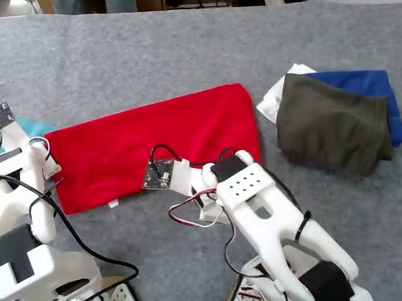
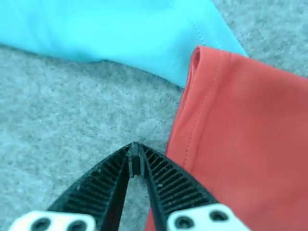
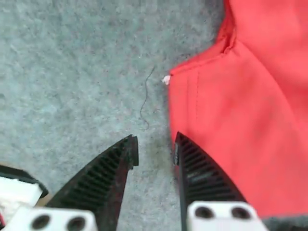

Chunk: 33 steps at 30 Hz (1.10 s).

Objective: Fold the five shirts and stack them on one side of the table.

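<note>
My left claw (image 2: pixel 135 161) sits closest to the lens. Its ribbed black fingers (image 2: pixel 168 185) are pressed together at the tips with nothing between them. It hangs over the grey cloth (image 2: pixel 62 120) that covers the table, just beside the short edge of the red shirt (image 2: pixel 245 144). Past that edge lies a turquoise shirt (image 2: pixel 120 29), and the red hem overlaps its corner.

My right claw (image 3: pixel 154 149) stands apart at the tips and holds nothing, with bare grey cloth showing in the gap. One finger is over the cloth. The other is right at the red shirt's long hem, and I cannot tell whether it touches. A little farther out a dark thread (image 3: pixel 146 103) lies loose on the cloth, and a small white tag (image 3: pixel 166 79) pokes out from the hem.

From above, the red shirt lies as a long folded band across the middle of the table, slightly slanted, with my two arms at its near side. Well off to the right is a pile of an olive shirt (image 1: pixel 330 121) on top, a blue shirt (image 1: pixel 368 86) under it and a white shirt (image 1: pixel 275 100) showing at its edge.
</note>
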Available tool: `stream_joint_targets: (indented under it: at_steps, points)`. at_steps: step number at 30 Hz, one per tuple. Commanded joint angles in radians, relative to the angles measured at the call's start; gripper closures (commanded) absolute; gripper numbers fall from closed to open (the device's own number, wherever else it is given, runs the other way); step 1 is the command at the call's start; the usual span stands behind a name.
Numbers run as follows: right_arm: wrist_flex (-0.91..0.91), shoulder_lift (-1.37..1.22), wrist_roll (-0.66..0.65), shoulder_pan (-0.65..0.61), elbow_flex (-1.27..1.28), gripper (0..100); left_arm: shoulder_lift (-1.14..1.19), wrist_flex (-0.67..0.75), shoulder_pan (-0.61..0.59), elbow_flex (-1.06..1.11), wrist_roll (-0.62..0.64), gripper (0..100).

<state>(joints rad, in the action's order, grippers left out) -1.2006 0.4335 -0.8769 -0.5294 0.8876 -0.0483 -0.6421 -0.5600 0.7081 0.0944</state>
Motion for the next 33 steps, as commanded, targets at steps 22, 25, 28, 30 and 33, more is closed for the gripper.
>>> stream_joint_targets:
  at_steps: [22,25,28,30,33]
  points:
    - [0.081,-0.047,-0.068,0.081,0.001,84.3,-0.008,0.014,-0.007,-0.042,0.011,97]
    - [0.083,-0.048,-0.068,0.08,0.004,84.2,-0.008,0.014,-0.007,-0.042,0.011,97]
    - [0.12,-0.076,-0.071,0.08,0.044,84.2,-0.008,0.014,-0.007,-0.042,0.011,97]
    - [0.166,-0.116,-0.08,0.083,0.068,84.2,-0.008,0.014,-0.007,-0.042,0.009,97]
    - [0.199,-0.174,-0.078,0.084,0.059,84.2,-0.008,0.014,-0.007,-0.042,0.006,97]
